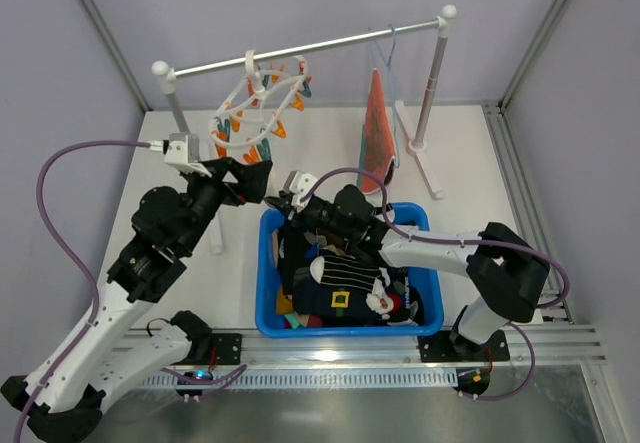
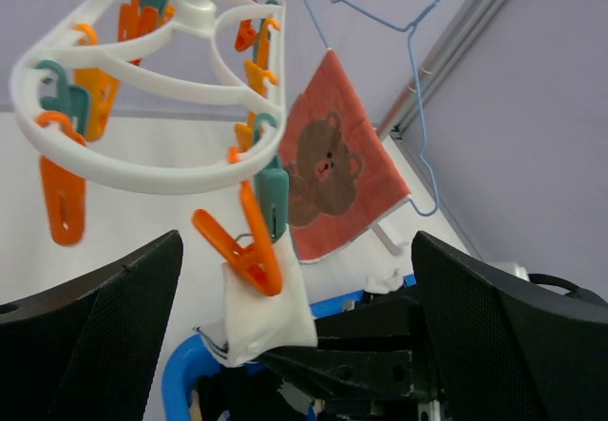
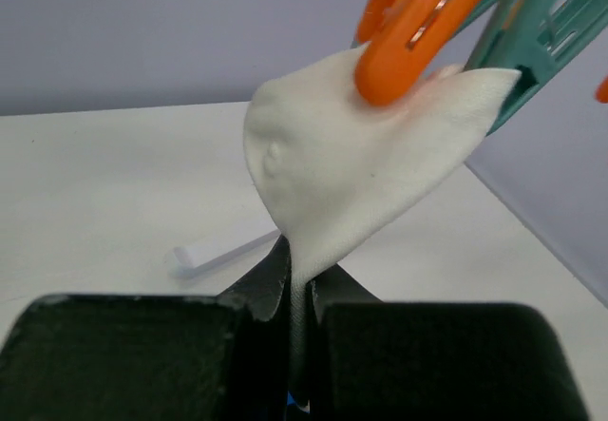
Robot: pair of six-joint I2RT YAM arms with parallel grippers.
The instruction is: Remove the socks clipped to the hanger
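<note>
R pincer [image 3: 296, 293] clamped tight on lower tip of white sock [image 3: 351, 155]; fabric runs up from betw. its fingers, stretched. Sock's top edge, above that pincer, is bitten by orange peg [image 3: 413, 36]. Teal peg [image 3: 532, 50] sits at the corner just right of it; can't tell if it grips. Both pegs hang from white oval hanger [image 2: 123, 169], above & beyond L pincer [image 2: 296, 236]. L pincer spread wide, holding nothing: its fingers [image 2: 95, 335] flank the sock w/o touching. In L wrist view, R pincer's black tips show just under the sock. Below R pincer: blue bin [image 1: 262, 293] on worktop [image 1: 330, 153], dark socks [image 1: 335, 281] piled inside. Past both pincers, orange bear cloth [image 2: 332, 169] on thin blue wire hanger [image 2: 418, 88].
</note>
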